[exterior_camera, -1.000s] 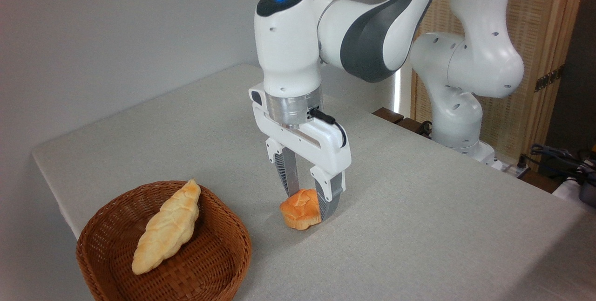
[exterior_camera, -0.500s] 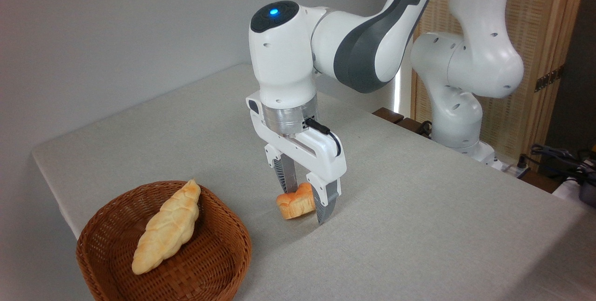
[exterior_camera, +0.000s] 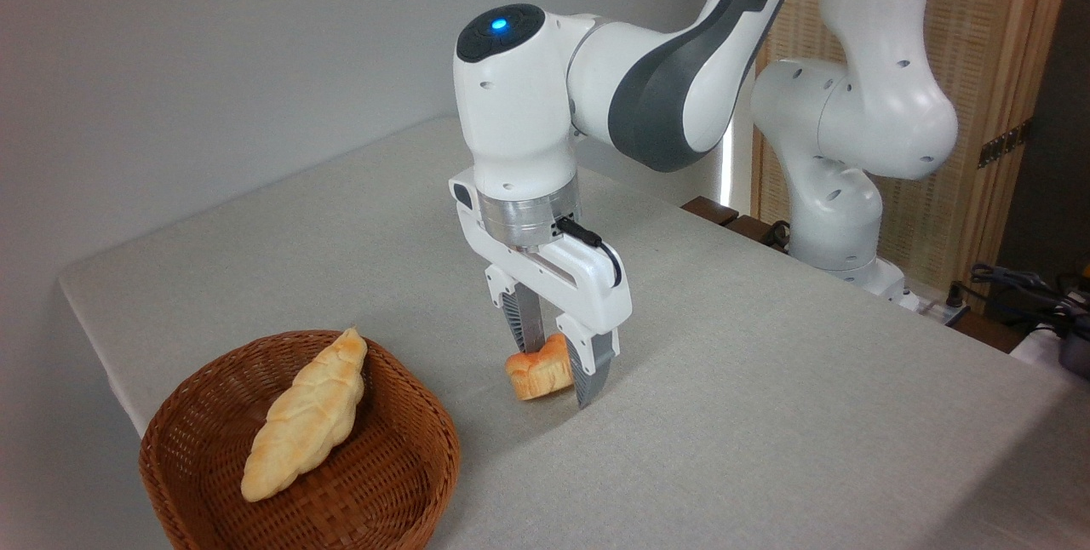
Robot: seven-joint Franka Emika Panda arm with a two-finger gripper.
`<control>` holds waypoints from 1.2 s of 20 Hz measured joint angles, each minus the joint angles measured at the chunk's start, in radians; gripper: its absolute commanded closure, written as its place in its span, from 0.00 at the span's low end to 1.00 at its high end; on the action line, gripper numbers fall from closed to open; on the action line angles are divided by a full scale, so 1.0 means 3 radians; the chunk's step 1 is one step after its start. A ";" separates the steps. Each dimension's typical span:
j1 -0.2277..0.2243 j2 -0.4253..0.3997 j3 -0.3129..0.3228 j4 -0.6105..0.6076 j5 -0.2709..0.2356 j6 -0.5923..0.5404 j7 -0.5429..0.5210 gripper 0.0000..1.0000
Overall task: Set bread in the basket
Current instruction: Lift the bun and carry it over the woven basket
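Two grey fingers (exterior_camera: pixel 588 367) of the gripper (exterior_camera: pixel 558 371) are just starting to close around the bread (exterior_camera: pixel 538 371), just above the table (exterior_camera: pixel 766 380); the basket (exterior_camera: pixel 400 465), holding a pale braided loaf (exterior_camera: pixel 306 414), sits near the gripper's lower left

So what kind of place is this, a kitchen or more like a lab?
Most likely a robotics lab or test room, not a kitchen: a white robot arm is fixed at a bare cloth-covered table, loose cables lie at the right, and the walls are plain.
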 measured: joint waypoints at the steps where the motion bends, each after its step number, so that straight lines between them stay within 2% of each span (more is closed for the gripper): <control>1: 0.0000 0.0000 0.0000 0.0000 0.0000 0.0000 0.0000 0.67; 9: 0.0002 -0.0006 0.0001 0.0056 0.0006 -0.0026 0.0001 0.67; 11: 0.0003 -0.0005 0.0002 0.0179 0.0029 -0.0194 0.0020 0.66; 15: 0.0005 0.0050 0.0011 0.0732 0.0042 -0.0764 0.0112 0.66; 17: 0.0006 0.0203 0.0012 0.1184 -0.0043 -0.0925 0.0112 0.66; 19: 0.0006 0.0491 0.0011 0.1646 -0.0306 -0.0953 0.0112 0.63; 21: 0.0005 0.0771 0.0009 0.1971 -0.0435 -0.0952 0.0112 0.59; 23: 0.0003 0.1157 -0.0007 0.2314 -0.0497 -0.0950 0.0117 0.48; 24: 0.0002 0.1316 -0.0029 0.2417 -0.0506 -0.0931 0.0124 0.37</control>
